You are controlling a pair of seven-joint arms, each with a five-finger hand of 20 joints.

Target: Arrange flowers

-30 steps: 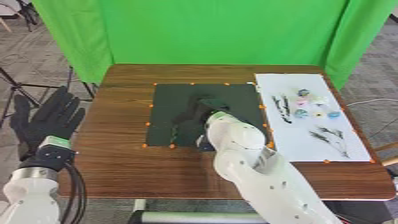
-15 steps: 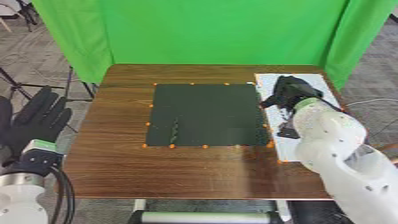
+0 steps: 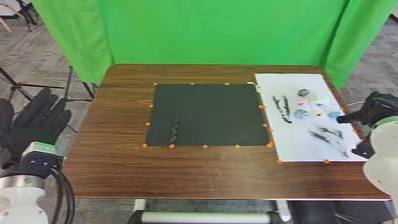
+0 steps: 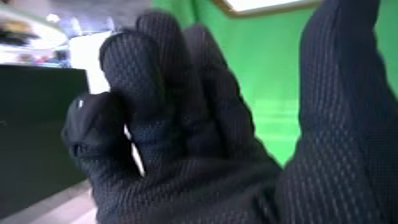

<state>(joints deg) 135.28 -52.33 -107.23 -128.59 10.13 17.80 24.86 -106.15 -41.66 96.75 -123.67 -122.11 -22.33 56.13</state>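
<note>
The brown wooden table (image 3: 213, 175) supports two rectangular work areas: a black mat (image 3: 213, 107) at the center and a white sheet (image 3: 293, 150) to its right. Orange markers (image 3: 172, 146) line the edges of both areas. A single slender dark green stem (image 3: 175, 134) lies on the black mat, near its lower left corner, roughly in line with the mat's left edge. The remaining flower parts are located on the white sheet. Thin dark stems (image 3: 284, 110) lie lengthwise near the left edge of the sheet. Beside them is a loose group of small flower heads: a dark one (image 3: 304, 92) at the far end, a pink one (image 3: 302, 101) nearer, and two blue ones, one (image 3: 301, 114) on the left and one (image 3: 334, 114) on the right. A branching sprig (image 3: 330, 137) lies nearer the robot, on the same sheet. The right hand (image 3: 380, 107) is at the right edge of the table, beside the flower heads; it is raised and not touching the sheet. In the right wrist view, the fingers of this hand are curled inward and the thumb stands well apart from them. The left hand (image 3: 35, 125) is outside the left edge of the table, fingers straight and spread.
</note>
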